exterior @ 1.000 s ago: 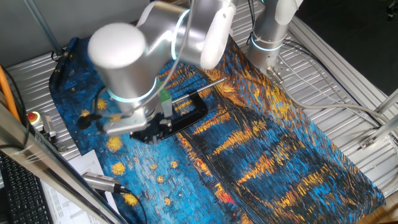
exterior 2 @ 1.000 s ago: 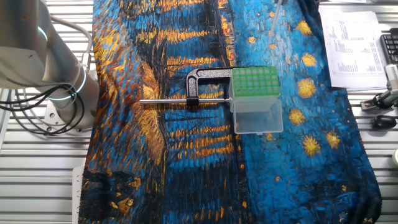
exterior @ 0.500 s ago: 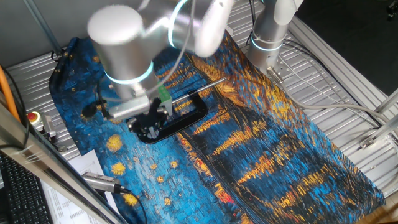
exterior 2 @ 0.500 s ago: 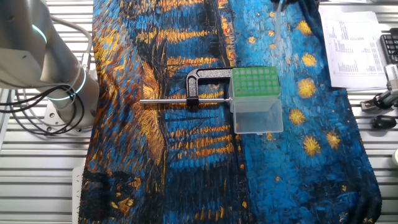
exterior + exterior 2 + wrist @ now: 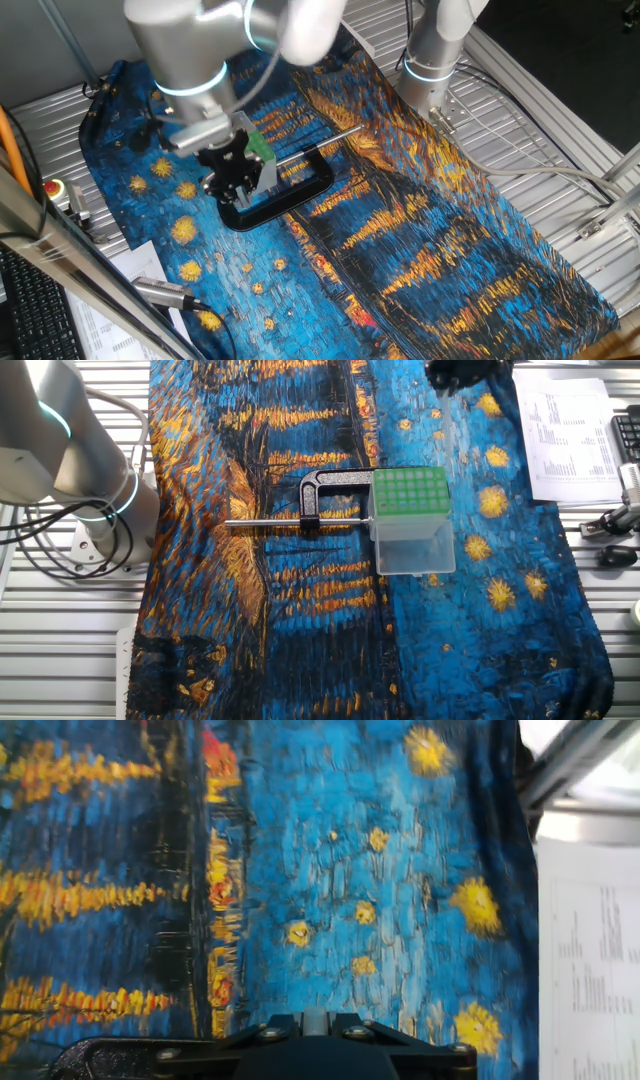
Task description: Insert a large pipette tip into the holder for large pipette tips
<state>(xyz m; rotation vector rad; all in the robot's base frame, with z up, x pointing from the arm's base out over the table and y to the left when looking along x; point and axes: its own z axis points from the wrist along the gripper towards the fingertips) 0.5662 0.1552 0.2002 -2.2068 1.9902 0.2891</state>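
The holder for large pipette tips (image 5: 408, 491) is a clear box with a green holed top, standing mid-cloth; in the one fixed view its green top (image 5: 258, 147) peeks out beside the hand. My gripper (image 5: 449, 380) hangs at the top edge of the other fixed view, off the holder toward the paper side, not over it. The black fingers (image 5: 236, 190) point down at the cloth. In the hand view a pale stub, the large pipette tip (image 5: 315, 1020), sits pinched between the jaws, which are shut on it. Its thin end shows only faintly.
A black C-clamp (image 5: 331, 492) with a long metal rod (image 5: 280, 523) lies against the holder's side. Printed paper (image 5: 568, 432) and a microphone (image 5: 165, 291) lie at the cloth's edge. The arm's base (image 5: 95, 510) stands beside the cloth.
The arm has swung back and sideways. The gripper with the tip has shifted along the cloth, and its black body now shows at the top edge of the other fixed view.
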